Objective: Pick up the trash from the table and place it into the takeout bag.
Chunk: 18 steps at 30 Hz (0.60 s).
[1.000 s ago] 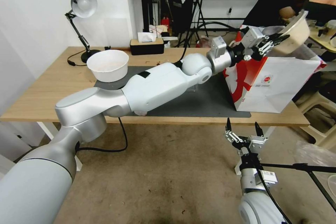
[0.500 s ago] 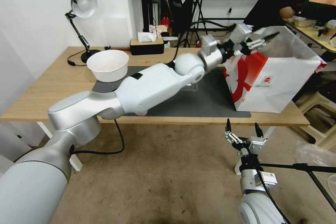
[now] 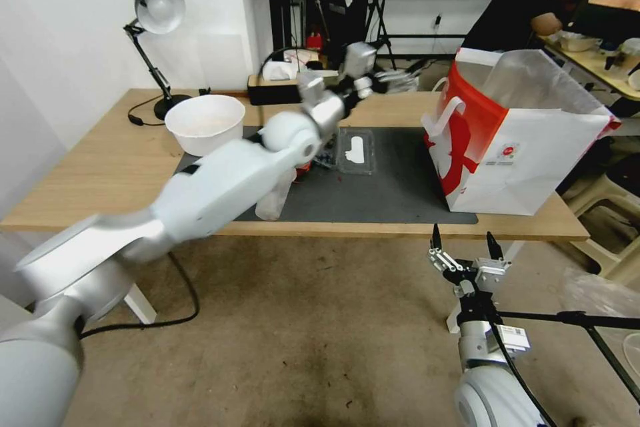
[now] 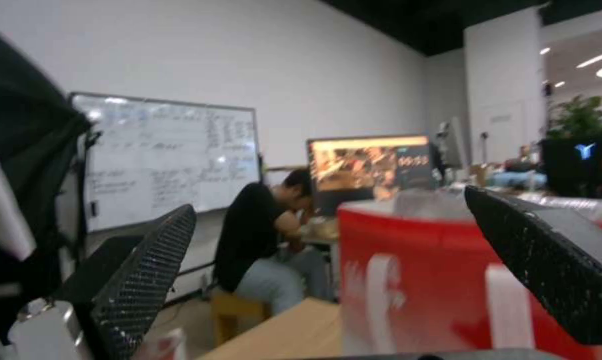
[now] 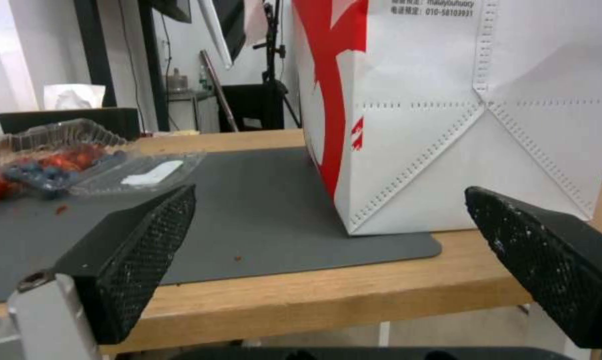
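1. Note that the left tool has swung back from the takeout bag, fingers spread, empty.
2. Target remaining trash: white bowl on tabletop.
3. Right tool hangs parked, fingers apart.

Takeout bag stands on the mat.

Motion blurs the left hand and hides its grip.

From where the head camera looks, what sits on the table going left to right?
Desk lamp → white bowl → frosted plastic cup → clear open container → takeout bag.
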{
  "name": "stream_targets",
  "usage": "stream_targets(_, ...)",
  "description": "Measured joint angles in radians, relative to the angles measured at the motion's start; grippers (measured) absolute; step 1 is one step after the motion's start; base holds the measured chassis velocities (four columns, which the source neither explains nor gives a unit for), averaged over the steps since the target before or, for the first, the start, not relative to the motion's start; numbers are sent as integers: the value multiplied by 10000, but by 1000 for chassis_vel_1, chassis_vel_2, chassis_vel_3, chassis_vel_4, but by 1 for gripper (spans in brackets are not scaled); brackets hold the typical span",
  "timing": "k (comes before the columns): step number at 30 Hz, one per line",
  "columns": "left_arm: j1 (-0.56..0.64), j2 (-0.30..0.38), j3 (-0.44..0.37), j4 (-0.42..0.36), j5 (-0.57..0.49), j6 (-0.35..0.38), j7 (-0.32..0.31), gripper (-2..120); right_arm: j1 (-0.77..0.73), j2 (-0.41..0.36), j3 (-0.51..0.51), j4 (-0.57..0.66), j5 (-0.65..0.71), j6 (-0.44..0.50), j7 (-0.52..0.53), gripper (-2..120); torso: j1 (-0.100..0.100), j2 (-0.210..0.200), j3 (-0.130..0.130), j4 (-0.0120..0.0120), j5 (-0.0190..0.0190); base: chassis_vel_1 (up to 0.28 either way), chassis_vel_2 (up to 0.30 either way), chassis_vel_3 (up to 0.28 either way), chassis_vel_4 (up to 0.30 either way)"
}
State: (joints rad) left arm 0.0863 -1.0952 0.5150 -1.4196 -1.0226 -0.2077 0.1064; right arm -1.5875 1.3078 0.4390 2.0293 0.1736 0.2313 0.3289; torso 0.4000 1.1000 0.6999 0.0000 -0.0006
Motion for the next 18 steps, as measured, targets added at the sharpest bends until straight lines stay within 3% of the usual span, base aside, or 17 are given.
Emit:
stream_targets(8,768,1060,-505,-744,137,270,-262,100,-1,2,-66,1,-29,-19,12,100,-1,1,0,-1,5,0,0,0,0)
stream_targets(11,1510,1660,-1098,-1286,290,464,-481,100,-13,-10,-72,1,-37,-23,16,100,0,1,-1,1,5,0,0,0,0)
stream_targets(18,2658,2144,-2208,-1855,706,720,-874,100,0,-1,-110,-15,-54,-27,16,100,-1,1,0,-1,7,0,0,0,0)
